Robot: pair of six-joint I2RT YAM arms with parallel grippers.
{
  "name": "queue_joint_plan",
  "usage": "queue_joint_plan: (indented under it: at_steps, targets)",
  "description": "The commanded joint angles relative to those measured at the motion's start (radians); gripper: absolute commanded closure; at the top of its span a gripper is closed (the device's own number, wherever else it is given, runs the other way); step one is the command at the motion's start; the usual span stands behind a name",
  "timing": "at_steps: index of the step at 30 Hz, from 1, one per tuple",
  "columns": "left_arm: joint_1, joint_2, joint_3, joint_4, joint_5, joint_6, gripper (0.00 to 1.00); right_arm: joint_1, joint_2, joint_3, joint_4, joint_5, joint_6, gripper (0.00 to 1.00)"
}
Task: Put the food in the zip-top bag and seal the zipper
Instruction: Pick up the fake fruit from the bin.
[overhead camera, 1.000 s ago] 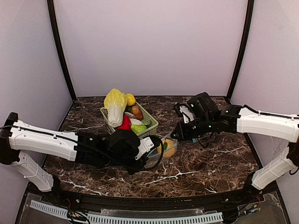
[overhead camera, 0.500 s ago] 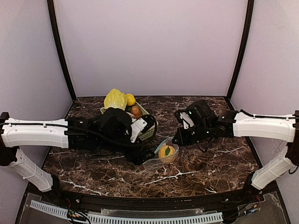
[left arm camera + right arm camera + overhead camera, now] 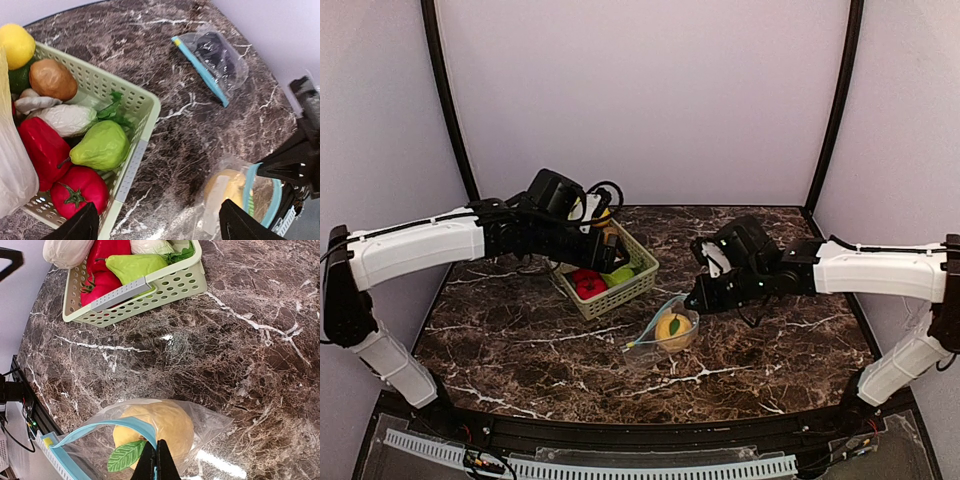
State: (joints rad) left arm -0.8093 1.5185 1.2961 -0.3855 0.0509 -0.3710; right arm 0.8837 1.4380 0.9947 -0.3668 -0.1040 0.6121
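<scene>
Left hand (image 3: 157, 226) splayed above basket (image 3: 146, 106)

Two zip-top bags lie on the surface: the near bag (image 3: 212, 421) holds one peach (image 3: 160, 422), the far bag (image 3: 220, 60) nothing. One basket (image 3: 135, 165) carries one red pepper, one tomato, one green pear-shaped fruit (image 3: 102, 145), one potato (image 3: 52, 79) and one lemon (image 3: 15, 45).

tabletop (image 3: 200, 340) lies free between basket (image 3: 150, 290) and zip-top bag (image 3: 210, 420) (right hand (image 3: 156, 460) crowds its rim).
</scene>
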Motion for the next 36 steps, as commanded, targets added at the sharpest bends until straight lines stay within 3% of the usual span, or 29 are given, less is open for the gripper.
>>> queue_joint_plan:
  at_steps: [1, 13, 21, 36]
  targets:
    - [0.052, 0.110, 0.045, -0.023, 0.064, -0.004, 0.18, 0.005, 0.014, 0.007, 0.038, -0.019, 0.008, 1.00]
    - [0.120, 0.258, 0.090, -0.016, -0.011, -0.029, 0.22, 0.006, 0.020, 0.005, 0.048, -0.034, 0.007, 1.00]
    - [0.135, 0.291, 0.063, 0.043, 0.018, -0.081, 0.24, 0.007, 0.018, 0.000, 0.050, -0.034, 0.006, 1.00]
    - [0.138, 0.295, -0.015, 0.113, -0.001, -0.180, 0.36, 0.009, 0.011, -0.005, 0.052, -0.034, 0.012, 1.00]
